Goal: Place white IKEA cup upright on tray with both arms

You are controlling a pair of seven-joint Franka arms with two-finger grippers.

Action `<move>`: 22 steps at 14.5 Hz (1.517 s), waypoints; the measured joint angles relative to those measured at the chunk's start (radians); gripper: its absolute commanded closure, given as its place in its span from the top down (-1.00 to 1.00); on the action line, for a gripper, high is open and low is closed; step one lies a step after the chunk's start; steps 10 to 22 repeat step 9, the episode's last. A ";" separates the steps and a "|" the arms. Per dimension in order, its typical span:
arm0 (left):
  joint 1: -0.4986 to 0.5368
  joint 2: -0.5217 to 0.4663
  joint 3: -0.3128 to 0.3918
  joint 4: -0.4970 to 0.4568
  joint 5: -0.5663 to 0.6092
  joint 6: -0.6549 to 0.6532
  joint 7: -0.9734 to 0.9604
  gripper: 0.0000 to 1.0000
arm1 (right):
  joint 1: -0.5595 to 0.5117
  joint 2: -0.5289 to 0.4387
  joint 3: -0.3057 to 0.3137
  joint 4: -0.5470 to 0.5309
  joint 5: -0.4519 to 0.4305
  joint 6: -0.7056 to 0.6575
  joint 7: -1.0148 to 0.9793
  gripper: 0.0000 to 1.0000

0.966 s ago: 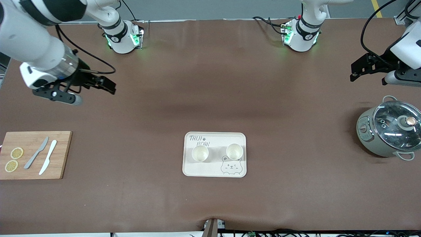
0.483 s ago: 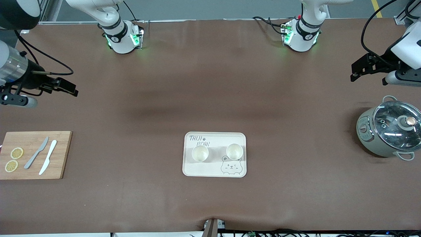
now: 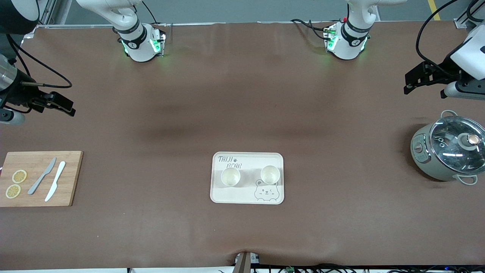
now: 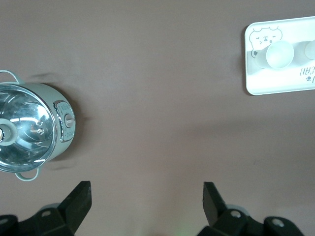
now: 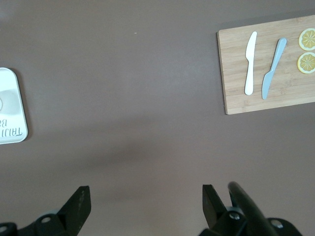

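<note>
The cream tray (image 3: 247,196) with its bear drawing lies mid-table, nearer the front camera. Two white cups stand upright on it, one (image 3: 230,176) toward the right arm's end and one (image 3: 270,174) toward the left arm's end. My left gripper (image 3: 407,84) hangs open and empty over bare table near the pot. My right gripper (image 3: 70,107) is open and empty over bare table between the tray and the cutting board, behind them. The left wrist view shows the open left gripper (image 4: 146,196), the tray (image 4: 280,86) and a cup (image 4: 278,54). The right wrist view shows the open right gripper (image 5: 146,199) and the tray's corner (image 5: 10,113).
A grey-green pot with a glass lid (image 3: 449,149) stands at the left arm's end. A wooden cutting board (image 3: 70,182) at the right arm's end carries two knives (image 3: 49,180) and two lemon slices (image 3: 16,184). Brown cloth covers the table.
The right arm has swung outward toward its end of the table, its gripper staying open. The left arm, cups and tray have not moved.
</note>
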 measured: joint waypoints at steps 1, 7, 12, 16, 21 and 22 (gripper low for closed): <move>0.000 0.000 0.000 0.000 0.000 0.000 0.000 1.00 | -0.001 0.000 0.000 -0.019 0.000 0.021 -0.003 1.00; 0.000 0.001 0.000 0.000 0.000 0.002 0.000 1.00 | -0.001 0.000 0.009 -0.065 -0.002 0.061 -0.031 1.00; 0.000 0.001 0.000 0.000 0.000 0.002 0.000 1.00 | -0.003 0.000 0.008 -0.065 -0.002 0.064 -0.039 1.00; 0.000 0.001 0.000 0.000 0.000 0.002 0.000 1.00 | -0.003 0.000 0.008 -0.065 -0.002 0.064 -0.039 1.00; 0.000 0.001 0.000 0.000 0.000 0.002 0.000 1.00 | -0.003 0.000 0.008 -0.065 -0.002 0.064 -0.039 1.00; 0.000 0.001 0.000 0.000 0.000 0.002 0.000 1.00 | -0.003 0.000 0.008 -0.065 -0.002 0.064 -0.039 1.00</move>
